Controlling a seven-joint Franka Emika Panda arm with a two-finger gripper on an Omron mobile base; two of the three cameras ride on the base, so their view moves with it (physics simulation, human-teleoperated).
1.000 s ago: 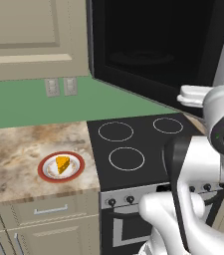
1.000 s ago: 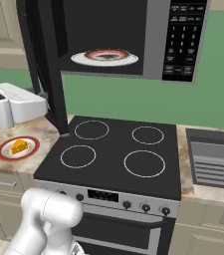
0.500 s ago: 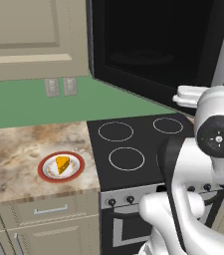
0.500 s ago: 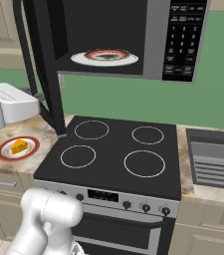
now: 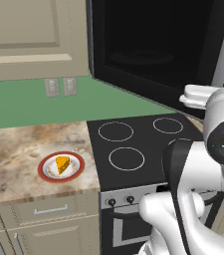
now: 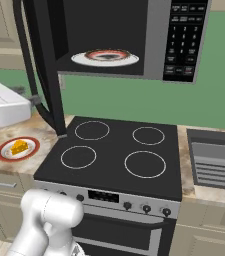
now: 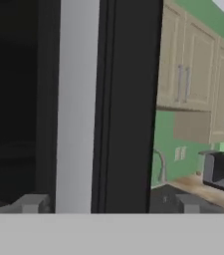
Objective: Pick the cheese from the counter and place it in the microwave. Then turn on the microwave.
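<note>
Standing open above the stove [image 6: 114, 155]: microwave [image 6: 134, 40], door [image 6: 41, 70] swung out to its left, a red-rimmed plate [image 6: 105, 56] inside on the floor of the cavity

Gripper [image 7: 111, 203]: jaws wide apart, nothing between them, close against the silver trim [image 7: 77, 104] of the door edge in the hand view

Cheese [image 5: 62, 164]: small orange wedge on a second red-rimmed plate [image 5: 48, 172], on the counter [image 5: 14, 154] to the left of the stove, well apart from the gripper; not yet picked up

Risks, as judged:
- arm swinging down toward the counter could catch the open door and knock it partly shut
- wedge is small and tapered; jaws closing off-centre could squeeze it sideways off its plate
- jaws coming down too low could strike the plate rim instead
- cheese carried in too low could bump the plate already in the cavity
</note>
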